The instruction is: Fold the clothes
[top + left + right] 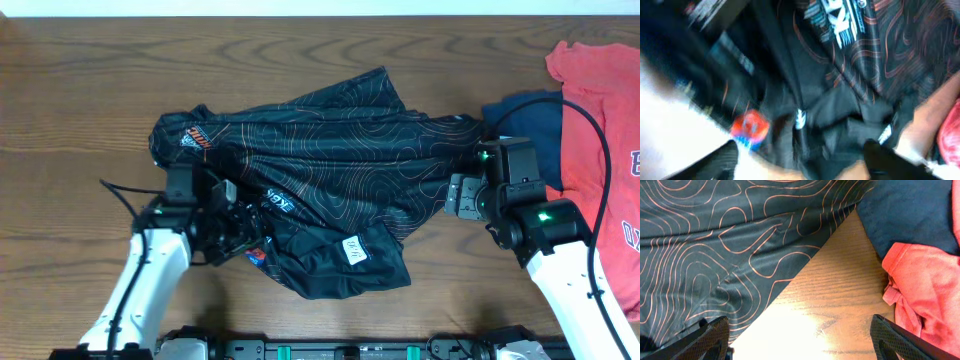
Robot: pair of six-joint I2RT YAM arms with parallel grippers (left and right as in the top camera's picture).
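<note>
The left gripper (240, 228) sits low over the near-left part of the jersey (340, 150), and in its own wrist view its two dark fingers (720, 160) stand well apart at the bottom corners, jaws open. That view is badly blurred, so whether any cloth is caught against a finger cannot be told. Rumpled black folds fill the view between the fingers, with white lettering (835, 20) above and a small red-and-blue round mark (750, 125) at lower left (too smeared to read).

The right gripper (455, 195) is at the jersey's right edge. Its jaws are wide open too: in the right wrist view only the finger stubs (710, 340) show, cut off by the bottom edge, with bare wooden table (830, 295) between them and nothing held.

The jersey lies bunched across the middle of the table, its chest logo (197, 137) at the upper left and a strip of lettering (280, 203) near the left gripper. A flap is turned over toward the near edge, showing a pale label (353, 250); what lies under it is hidden.

To the right, a navy garment (525, 115) is partly covered by the right arm and by a coral-red T-shirt (600, 110), which runs off the right edge of the overhead view.
</note>
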